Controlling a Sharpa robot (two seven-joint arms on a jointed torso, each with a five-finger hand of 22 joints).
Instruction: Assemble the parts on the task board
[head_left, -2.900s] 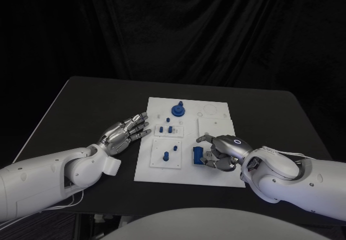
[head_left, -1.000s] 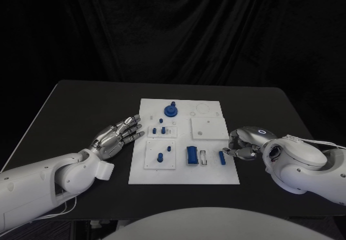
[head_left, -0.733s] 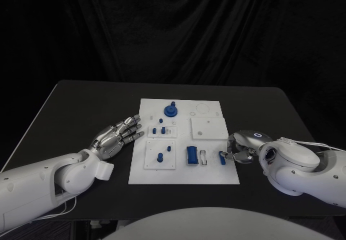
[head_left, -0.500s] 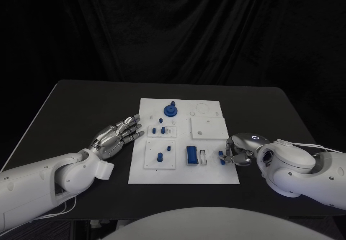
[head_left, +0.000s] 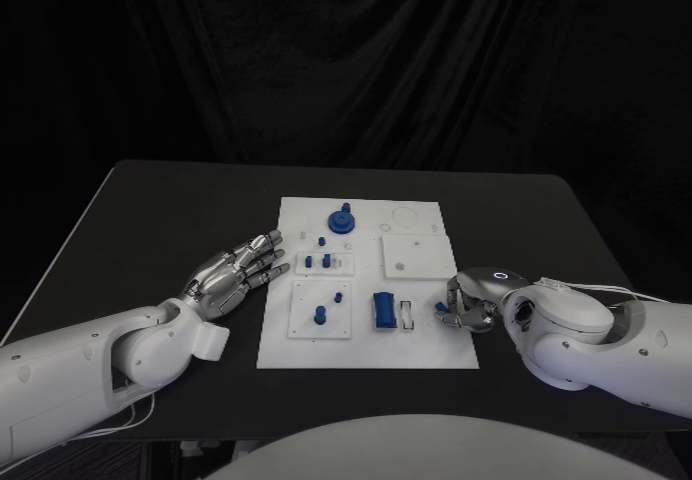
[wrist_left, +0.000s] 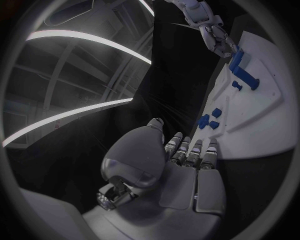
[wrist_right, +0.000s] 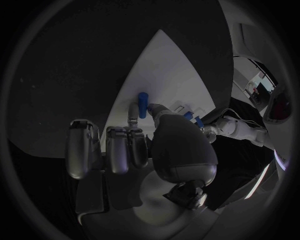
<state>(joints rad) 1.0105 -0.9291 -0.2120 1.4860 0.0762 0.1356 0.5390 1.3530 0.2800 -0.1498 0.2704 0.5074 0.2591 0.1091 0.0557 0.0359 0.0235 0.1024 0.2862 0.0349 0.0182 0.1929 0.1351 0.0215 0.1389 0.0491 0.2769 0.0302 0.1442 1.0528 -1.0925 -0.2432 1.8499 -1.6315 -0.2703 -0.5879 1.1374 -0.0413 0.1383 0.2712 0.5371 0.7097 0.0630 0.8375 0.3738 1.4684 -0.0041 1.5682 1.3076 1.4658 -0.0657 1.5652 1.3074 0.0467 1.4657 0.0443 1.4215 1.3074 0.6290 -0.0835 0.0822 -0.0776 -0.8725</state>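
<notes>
On the surface: task board (head_left: 427, 350) lies mid-surface, blue parts (head_left: 384, 309) on it.
Right hand (head_left: 472, 300): fingers curled at board's edge; hold unclear.
Left hand (head_left: 238, 266): spread, empty, beside board.
Risk: curled fingers could knock a nearby part.

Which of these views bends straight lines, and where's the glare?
Head view: task board edges stay straight and evenly lit. Left wrist view: fisheye curves the board's edge, with bright light streaks arcing beyond the left hand. Right wrist view: the board bows behind the right hand; a bright light streak at lower right.
</notes>
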